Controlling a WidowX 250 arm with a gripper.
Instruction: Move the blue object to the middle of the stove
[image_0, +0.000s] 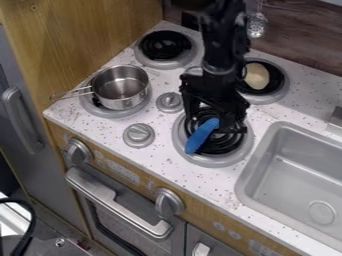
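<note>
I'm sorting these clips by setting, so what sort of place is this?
It looks like a toy kitchen: there are coil burners, a small metal pot on one of them, and a grey sink set in the speckled counter.

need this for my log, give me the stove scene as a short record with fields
target: blue object, slanted over the front right burner; whether it touches the coil is unclear
end effector: black end effector, over that same burner, fingers apart around the blue object's upper end
front left burner: metal pot, handle pointing left
back right burner: beige oval object
right side: grey sink
</note>
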